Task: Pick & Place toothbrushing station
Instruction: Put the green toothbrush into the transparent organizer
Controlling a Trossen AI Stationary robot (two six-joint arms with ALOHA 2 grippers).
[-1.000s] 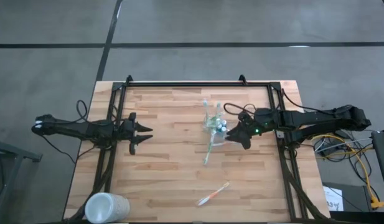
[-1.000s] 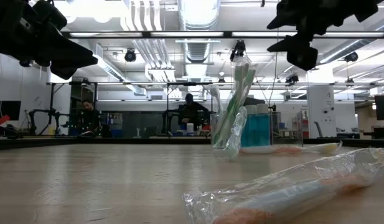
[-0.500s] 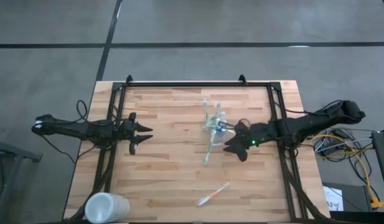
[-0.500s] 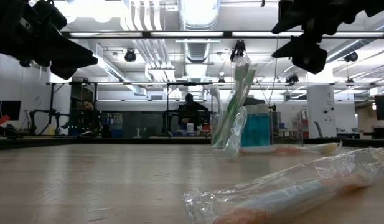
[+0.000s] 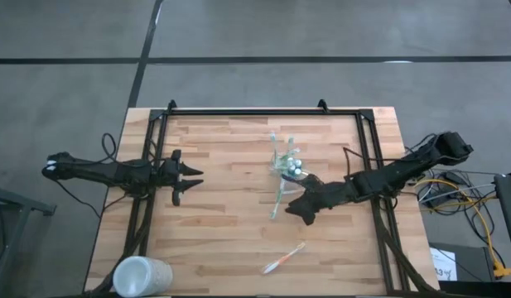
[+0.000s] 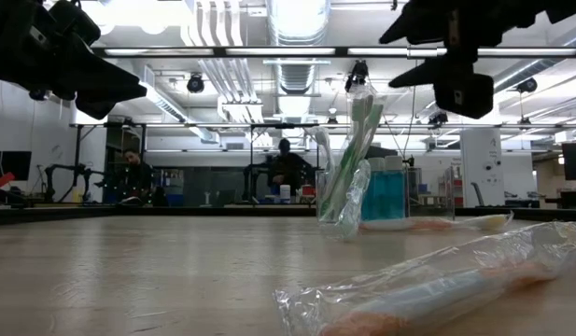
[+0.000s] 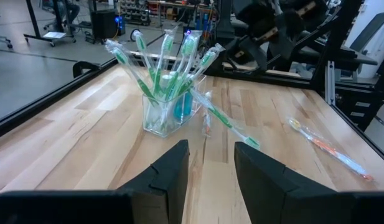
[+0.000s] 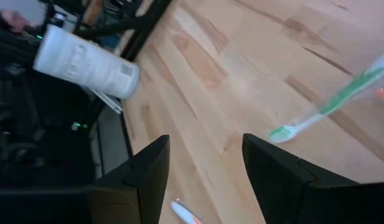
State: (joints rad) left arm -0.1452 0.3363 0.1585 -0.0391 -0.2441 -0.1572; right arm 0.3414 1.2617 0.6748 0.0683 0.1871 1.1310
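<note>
**Right arm raised beside the brush holder, nothing gripped**

From overhead the toothbrushing station (image 5: 286,165) is a small clear blur w/ green stems, just past table centre toward 1 o'clock; its blue tubes can't be made out there. Left wrist cam shows it better: see-through box, wrapped green brushes fanned out, blue tube inside.

Right gripper (image 5: 298,209) sits just at its 5 o'clock, fingers spread, empty. Left gripper (image 5: 189,179) waits at 9 o'clock, fingers apart, empty.

A loose green brush (image 5: 277,197) leans off the holder. The wrapped orange brush (image 5: 283,258) lies near 6 o'clock; low cam crops it.
</note>
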